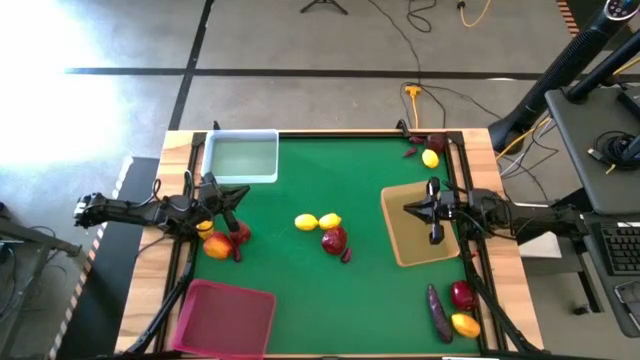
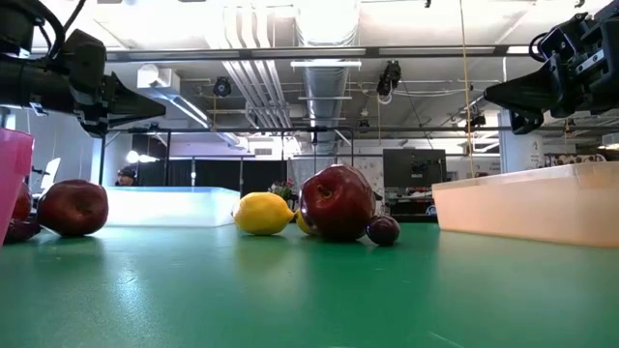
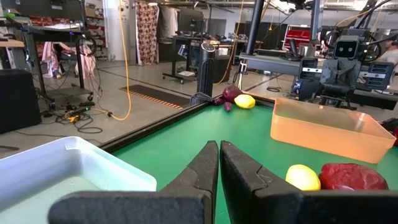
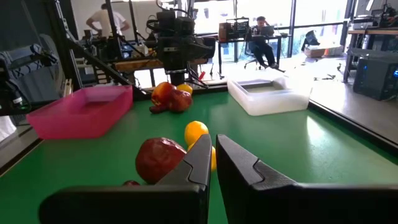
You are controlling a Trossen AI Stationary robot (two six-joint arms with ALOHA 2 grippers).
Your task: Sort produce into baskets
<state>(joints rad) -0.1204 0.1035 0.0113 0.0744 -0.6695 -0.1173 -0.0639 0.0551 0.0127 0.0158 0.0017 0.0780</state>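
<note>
**Operator:** What does the workspace look like?

**Observer:** Green felt covers your table (image 1: 300, 290), which sits inside a wooden frame on a concrete floor. You have three containers on it: a clear bin (image 1: 241, 156) at the far left corner, a pink bin (image 1: 224, 318) at the near left corner, and a tan tray (image 1: 410, 240) on the right side.

**Operator:** Where is the produce?

**Observer:** Near the middle you have two lemons (image 1: 317, 222) side by side, with a red apple (image 1: 334, 240) just beside them and a small dark purple piece (image 1: 346, 255) touching the apple. By the left arm lie a red-orange fruit (image 1: 217, 247) and a darker red one (image 1: 240, 233). At the far right corner you'll see another lemon (image 1: 430, 158) next to some dark red pieces (image 1: 414, 149). At the near right corner sit a long purple piece (image 1: 438, 312), a red fruit (image 1: 461, 294) and a yellow-orange one (image 1: 465, 324). None of it is in a container.

**Operator:** And my grippers?

**Observer:** Your left gripper (image 1: 236, 194) hangs above the table between the clear bin and the left-hand fruit, fingers pressed together, holding nothing. Your right gripper (image 1: 408, 209) hangs over the tan tray, fingers also pressed together and empty. From table height, both are well above the felt.
</note>
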